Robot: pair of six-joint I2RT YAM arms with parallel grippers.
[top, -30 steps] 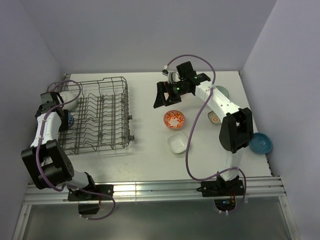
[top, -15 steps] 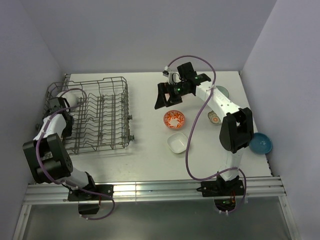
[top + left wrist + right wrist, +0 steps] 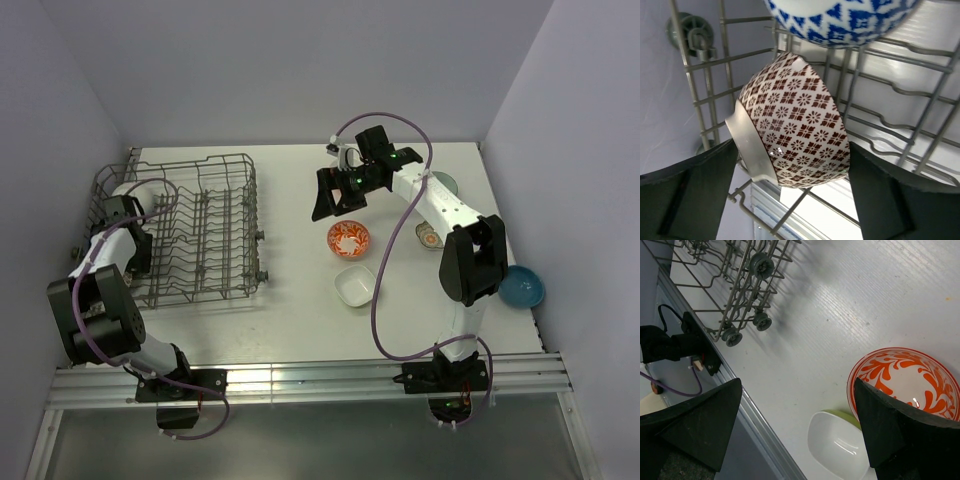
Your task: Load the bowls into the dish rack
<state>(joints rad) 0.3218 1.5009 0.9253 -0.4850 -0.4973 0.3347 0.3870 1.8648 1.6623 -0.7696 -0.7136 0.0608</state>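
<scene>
L gripper (image 3: 792,165) fingers sitting either side of brown-patterned bowl (image 3: 800,120) in rack (image 3: 215,240), can't tell if clamping. R gripper (image 3: 797,407) hanging wide open nr orange bowl (image 3: 905,377).

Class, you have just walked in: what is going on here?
Two robot arms are loading bowls into a dish rack. The left tool is at the rack's left end, fingers either side of a brown-patterned bowl lying tilted on the wires, a blue-patterned bowl just beyond; whether it grips is unclear. The right tool, open and empty, hovers near the red-orange patterned bowl and a white bowl. A teal bowl also waits outside the rack.
</scene>
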